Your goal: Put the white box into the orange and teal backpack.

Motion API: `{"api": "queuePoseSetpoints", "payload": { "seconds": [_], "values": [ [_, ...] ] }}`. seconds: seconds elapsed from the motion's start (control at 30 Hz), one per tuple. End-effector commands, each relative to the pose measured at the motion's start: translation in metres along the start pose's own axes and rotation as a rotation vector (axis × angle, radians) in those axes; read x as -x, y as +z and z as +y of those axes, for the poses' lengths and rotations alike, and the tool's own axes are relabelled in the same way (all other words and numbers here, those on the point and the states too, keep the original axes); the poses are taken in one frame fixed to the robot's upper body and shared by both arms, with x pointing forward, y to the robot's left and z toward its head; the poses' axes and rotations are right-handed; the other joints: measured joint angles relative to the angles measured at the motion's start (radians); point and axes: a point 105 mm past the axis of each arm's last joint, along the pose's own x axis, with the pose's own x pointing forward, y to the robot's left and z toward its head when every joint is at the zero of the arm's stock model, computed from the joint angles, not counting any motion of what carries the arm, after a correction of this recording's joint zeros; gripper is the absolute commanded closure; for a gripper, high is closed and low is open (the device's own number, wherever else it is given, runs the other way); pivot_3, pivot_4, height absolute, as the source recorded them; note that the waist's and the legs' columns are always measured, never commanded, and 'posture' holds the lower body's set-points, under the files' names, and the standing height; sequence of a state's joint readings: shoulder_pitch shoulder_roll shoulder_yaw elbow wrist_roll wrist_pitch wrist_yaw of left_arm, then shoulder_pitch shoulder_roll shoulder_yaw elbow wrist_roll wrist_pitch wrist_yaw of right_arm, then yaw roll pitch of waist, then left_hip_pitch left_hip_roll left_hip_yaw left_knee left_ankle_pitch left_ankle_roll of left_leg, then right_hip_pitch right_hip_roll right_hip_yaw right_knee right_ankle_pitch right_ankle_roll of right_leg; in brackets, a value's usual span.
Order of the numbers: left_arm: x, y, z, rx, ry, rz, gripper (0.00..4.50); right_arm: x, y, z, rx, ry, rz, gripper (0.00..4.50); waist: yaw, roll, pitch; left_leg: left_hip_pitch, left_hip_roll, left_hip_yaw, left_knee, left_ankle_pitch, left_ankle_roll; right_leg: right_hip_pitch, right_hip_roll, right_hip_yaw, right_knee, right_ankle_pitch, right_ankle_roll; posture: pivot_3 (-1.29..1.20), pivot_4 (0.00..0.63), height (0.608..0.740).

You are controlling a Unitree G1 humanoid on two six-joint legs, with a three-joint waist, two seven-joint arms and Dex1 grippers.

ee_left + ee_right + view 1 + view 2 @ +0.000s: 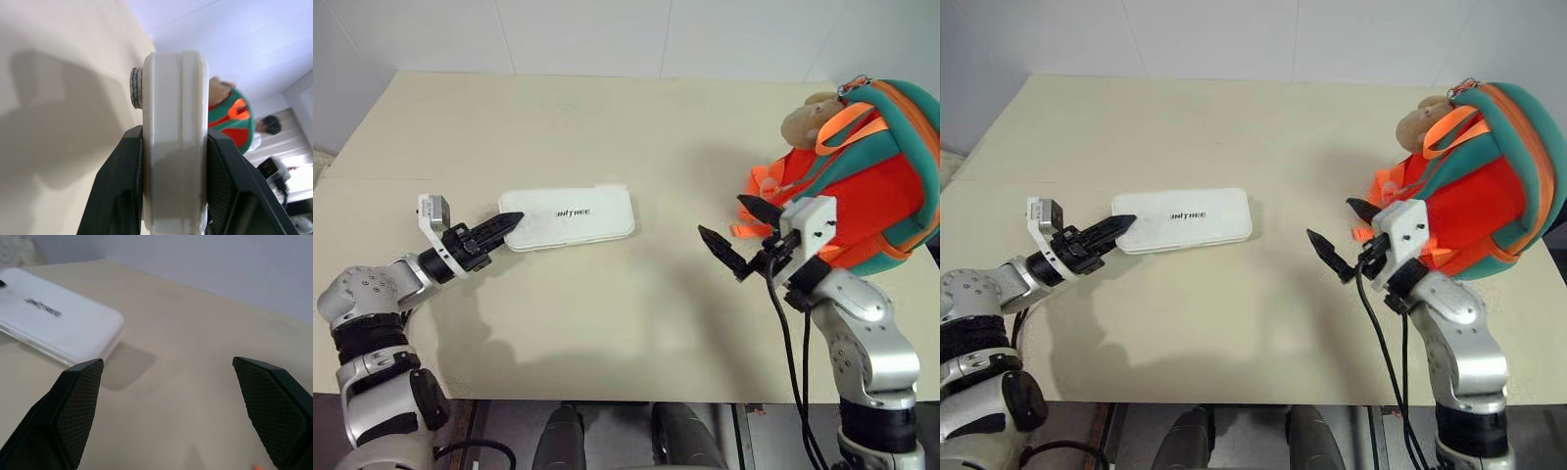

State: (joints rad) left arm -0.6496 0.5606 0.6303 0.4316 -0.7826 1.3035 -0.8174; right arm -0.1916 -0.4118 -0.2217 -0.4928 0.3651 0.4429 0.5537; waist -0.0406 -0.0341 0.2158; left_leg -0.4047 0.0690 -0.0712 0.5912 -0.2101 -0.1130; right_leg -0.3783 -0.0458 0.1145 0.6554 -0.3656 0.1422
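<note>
Left gripper (509,224) was clamped on the left short end of the white box (570,216), one black finger above and one below the edge. In the left wrist view the box (173,142) sat edge-on between the two fingers (120,186), pinched tight, a small round pad on its underside. The box's far end looked lifted slightly off the table (607,323), with a shadow under it in the right wrist view; the dark lettering faced up.

Right gripper (741,233) was wide open and empty, its jaws spread well apart and pointing toward the box. The box (58,318) lay ahead of those jaws, clear of both fingertips (80,396), with bare tabletop between.

The orange and teal backpack (862,176) stood just behind the right gripper, at the table's right edge, its teal straps and orange handle up top and the tan plush animal (808,117) at its upper left. It was well apart from the left jaws, across the table beyond the box's free end. The box was outside the backpack, not touching it.
</note>
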Motion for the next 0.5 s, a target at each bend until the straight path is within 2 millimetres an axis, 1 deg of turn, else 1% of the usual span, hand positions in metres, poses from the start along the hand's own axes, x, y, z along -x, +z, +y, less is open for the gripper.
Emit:
{"api": "queuePoseSetpoints", "payload": {
  "seconds": [0.03,0.1,0.23,0.4,0.5],
  "values": [
    [-0.001,0.004,-0.018,-0.007,-0.076,-0.067,3.18,0.015,0.011,-0.007,0.023,-0.121,-0.042,0.00,0.000,0.000,0.000,0.000,0.000,0.000,0.000,0.000,0.000,0.000,0.000,0.000,0.000,0.000,0.000,0.00,0.150,0.740],
    [-0.005,0.001,-0.021,0.009,-0.093,-0.094,3.18,0.024,0.010,-0.012,0.024,-0.202,-0.038,0.00,0.006,0.000,0.000,0.000,0.000,0.000,0.000,0.000,0.000,0.001,0.000,0.000,-0.001,0.000,0.000,0.00,0.150,0.740],
    [-0.010,-0.011,-0.021,0.040,-0.102,-0.104,3.18,0.037,0.013,-0.033,0.021,-0.384,-0.061,0.00,0.008,0.000,0.000,0.000,-0.001,0.000,0.000,0.000,0.000,0.001,-0.001,0.000,-0.002,0.000,0.001,0.00,0.150,0.740],
    [-0.014,-0.017,-0.026,0.049,-0.121,-0.122,3.18,0.048,0.012,-0.050,0.020,-0.521,-0.066,0.00,0.010,0.000,0.000,0.000,-0.001,0.000,0.000,0.000,0.000,0.001,-0.001,0.000,-0.002,0.000,0.001,0.00,0.150,0.740],
    [-0.017,-0.018,-0.029,0.051,-0.134,-0.131,3.18,0.051,0.009,-0.061,0.014,-0.596,-0.071,0.00,0.009,0.000,0.000,0.000,-0.001,0.000,0.000,0.000,0.000,0.001,-0.001,0.001,-0.002,0.000,0.001,0.00,0.150,0.740]
  ]
}}
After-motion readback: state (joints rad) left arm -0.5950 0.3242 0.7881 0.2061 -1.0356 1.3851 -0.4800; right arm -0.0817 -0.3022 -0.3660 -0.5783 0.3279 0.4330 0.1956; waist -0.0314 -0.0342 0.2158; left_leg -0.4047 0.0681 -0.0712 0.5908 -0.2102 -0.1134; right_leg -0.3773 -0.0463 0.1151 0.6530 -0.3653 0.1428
